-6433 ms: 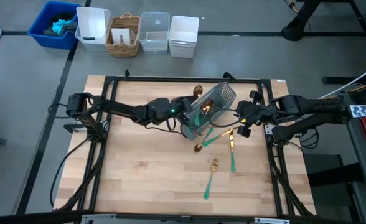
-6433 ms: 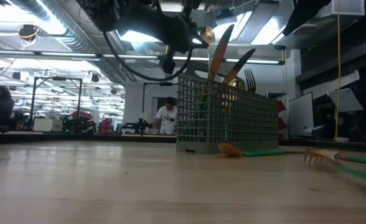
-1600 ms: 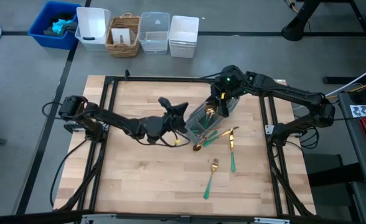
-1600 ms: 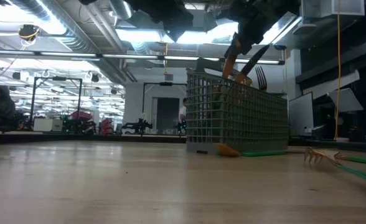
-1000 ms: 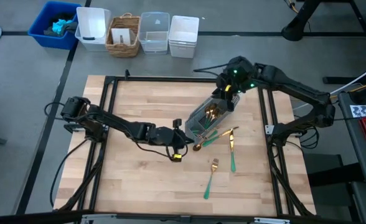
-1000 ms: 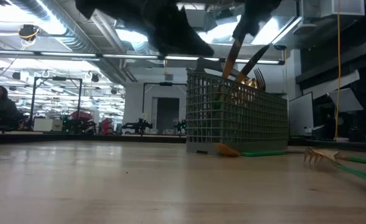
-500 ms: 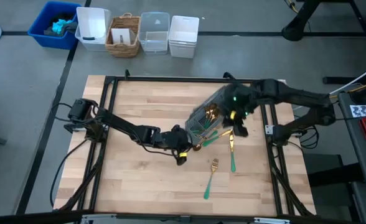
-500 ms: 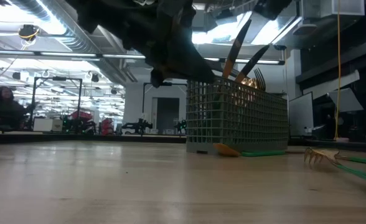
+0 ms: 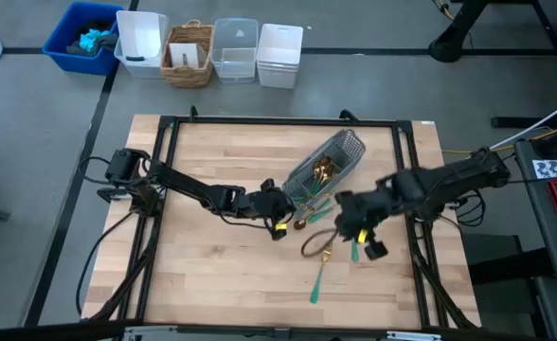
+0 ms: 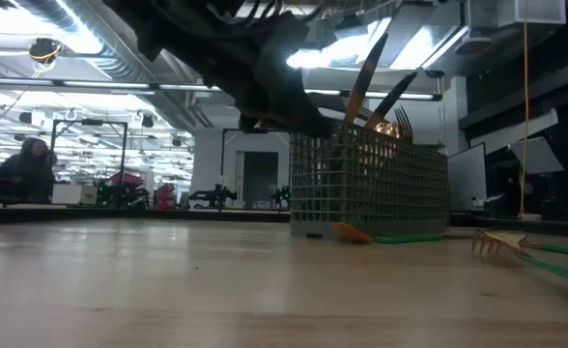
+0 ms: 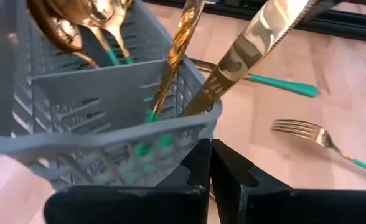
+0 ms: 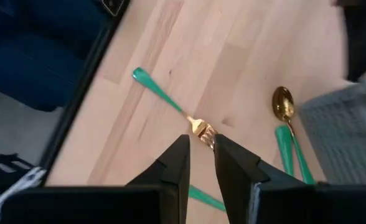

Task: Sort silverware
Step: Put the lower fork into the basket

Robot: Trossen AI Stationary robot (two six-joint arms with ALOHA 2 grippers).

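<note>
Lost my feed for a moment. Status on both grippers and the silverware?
Left gripper shut, nose against the caddy. Right gripper open above a loose fork, nothing held. Spoons and knives stand in the caddy. Nothing in the way.

A robotics lab: workbenches (image 10: 100,193) with equipment, ceiling ducts (image 10: 71,39), and a seated person (image 10: 28,164) behind.
</note>
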